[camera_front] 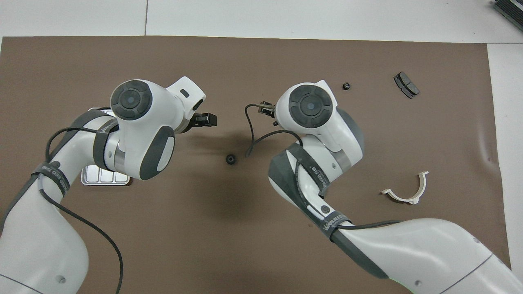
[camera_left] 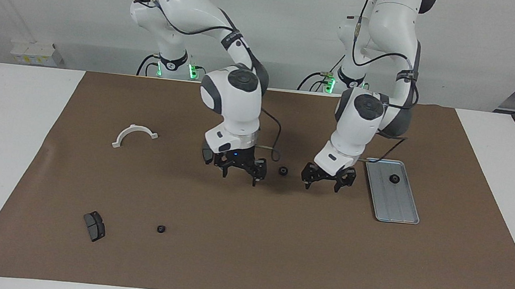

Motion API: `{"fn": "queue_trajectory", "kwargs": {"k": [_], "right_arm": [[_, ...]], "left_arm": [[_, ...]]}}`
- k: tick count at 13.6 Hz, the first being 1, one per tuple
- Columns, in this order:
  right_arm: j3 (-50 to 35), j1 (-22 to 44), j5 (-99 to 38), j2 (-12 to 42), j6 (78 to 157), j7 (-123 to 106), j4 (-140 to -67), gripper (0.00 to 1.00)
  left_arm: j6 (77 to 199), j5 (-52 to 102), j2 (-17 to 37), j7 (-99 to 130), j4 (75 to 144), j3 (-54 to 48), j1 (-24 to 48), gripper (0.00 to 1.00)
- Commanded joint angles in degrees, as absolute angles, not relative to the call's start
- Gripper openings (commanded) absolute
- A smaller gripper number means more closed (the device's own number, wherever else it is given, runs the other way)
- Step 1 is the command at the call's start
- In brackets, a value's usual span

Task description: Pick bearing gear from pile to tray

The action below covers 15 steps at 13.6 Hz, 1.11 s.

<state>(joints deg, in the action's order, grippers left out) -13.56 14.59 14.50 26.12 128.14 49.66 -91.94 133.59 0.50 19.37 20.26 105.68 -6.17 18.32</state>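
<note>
1 bearing gear (camera_left: 394, 179) already lies in the tray (camera_left: 398, 212), near the mat's left-arm end. 2 remain on the mat — one (camera_left: 284, 170) between the grippers, another (camera_left: 161, 228) toward the outer edge. The left gripper (camera_left: 327, 181) and right gripper (camera_left: 239, 172) hover with fingers spread, empty.

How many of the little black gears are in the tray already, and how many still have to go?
One gear already lies in the tray. Nothing is in hand: the left gripper and right gripper both hang over the mat with open jaws. A second gear sits on the mat between them, probably next. A third gear waits farther out, beside a brake pad. So one done, two left.
</note>
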Motion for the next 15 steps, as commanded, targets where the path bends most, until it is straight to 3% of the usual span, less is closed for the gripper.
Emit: {"fn": "queue_trajectory", "kwargs": {"k": [1, 5, 7, 15], "right_arm": [[-14.4, 8.6, 11.3, 24.3, 126.5, 38.1, -92.8, 1.00], [-14.4, 1.3, 9.6, 25.8, 127.3, 23.9, -92.2, 1.00], [-14.4, -1.5, 9.6, 29.5, 127.4, 17.6, -89.0, 1.00], [-14.2, -2.2, 10.7, 44.3, 128.1, 8.8, -74.4, 1.00]], "left_arm": [[133.5, -0.4, 20.0, 23.7, 105.9, -5.0, 23.0, 0.99], [133.9, -0.4, 19.7, 25.0, 110.0, -5.0, 27.3, 0.90], [134.1, -0.6, 19.4, 25.0, 111.6, -5.0, 28.1, 0.84], [140.4, -0.6, 19.8, 24.7, 114.6, -5.1, 28.3, 0.59]]}}
